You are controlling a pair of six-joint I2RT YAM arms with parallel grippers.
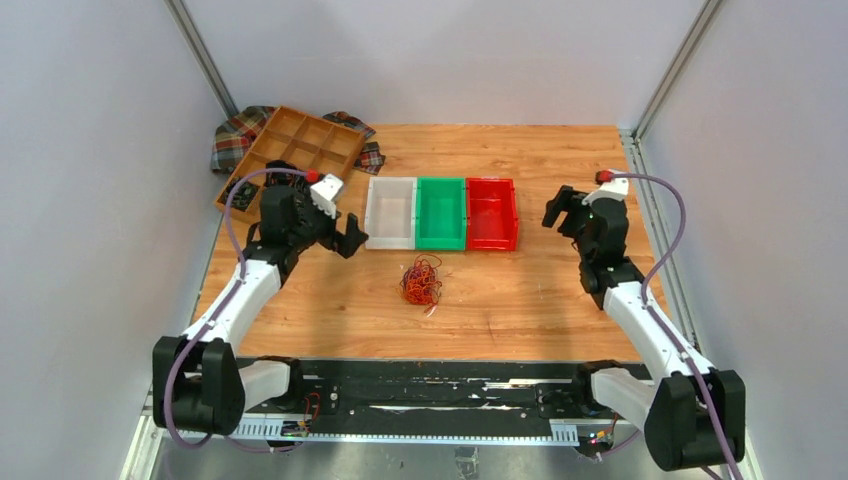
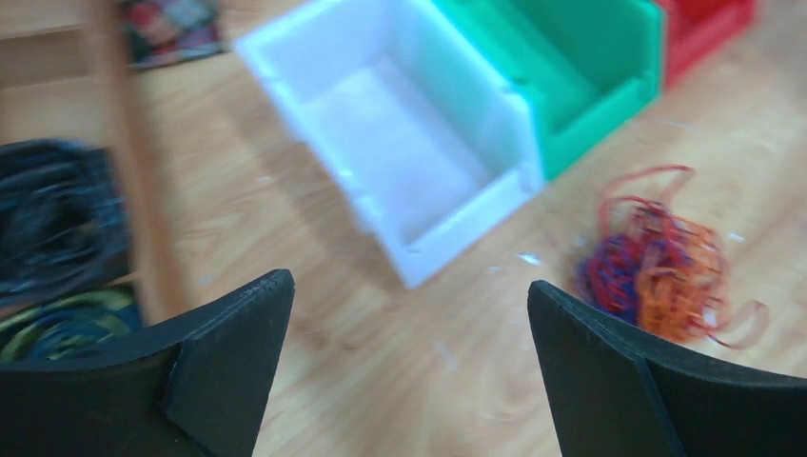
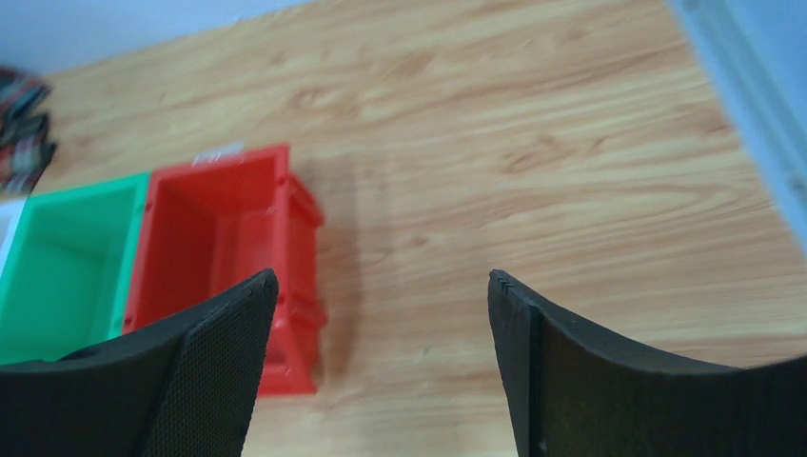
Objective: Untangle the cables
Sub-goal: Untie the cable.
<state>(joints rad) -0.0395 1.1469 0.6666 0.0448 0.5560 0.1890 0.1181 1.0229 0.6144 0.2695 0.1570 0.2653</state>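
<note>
A clump of thin red, orange and purple cables (image 1: 421, 281) lies mid-frame on the wooden worktop (image 1: 520, 300), near a touching row above it: white plastic bin (image 1: 391, 212), green plastic bin (image 1: 441, 212), red plastic bin (image 1: 492, 213). The left claw (image 1: 350, 238) and right claw (image 1: 556, 210) flank the row, jaws apart.

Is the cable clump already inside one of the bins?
No, the cables lie on the table in front of the row of bins.
</note>
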